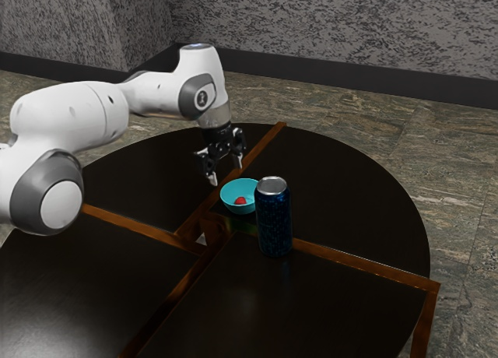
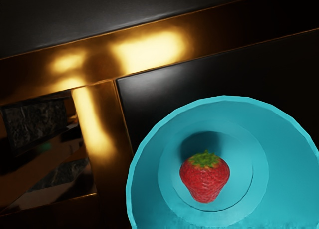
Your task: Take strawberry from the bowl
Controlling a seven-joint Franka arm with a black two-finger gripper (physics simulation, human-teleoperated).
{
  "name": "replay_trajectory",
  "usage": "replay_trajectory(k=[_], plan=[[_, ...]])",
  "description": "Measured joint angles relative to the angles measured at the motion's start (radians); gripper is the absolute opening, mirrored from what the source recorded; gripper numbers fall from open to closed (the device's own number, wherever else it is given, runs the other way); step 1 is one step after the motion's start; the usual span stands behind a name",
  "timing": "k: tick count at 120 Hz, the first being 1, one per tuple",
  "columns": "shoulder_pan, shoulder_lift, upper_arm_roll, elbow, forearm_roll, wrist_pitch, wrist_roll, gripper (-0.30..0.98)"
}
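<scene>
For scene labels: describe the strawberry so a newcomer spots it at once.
On the dark table, find the tall blue can, then the small turquoise bowl beside it. The strawberry lies inside; its red body and green top set it apart from bowl and can.

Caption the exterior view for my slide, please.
Open gripper hovering near the bowl, strawberry inside, can standing in front.
</scene>
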Motion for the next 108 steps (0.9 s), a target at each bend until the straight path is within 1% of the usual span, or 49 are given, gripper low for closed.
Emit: replay_trajectory(k=[28,40,57,108], plan=[[-0.019,0.008,-0.001,0.005,-0.001,0.012,-0.104,0.49],[-0.020,0.050,0.000,0.040,-0.001,0.030,-0.136,0.46],[-0.016,0.109,-0.001,0.117,0.000,0.037,-0.174,0.43],[-0.011,0.185,0.000,0.157,0.002,0.043,-0.247,0.37]])
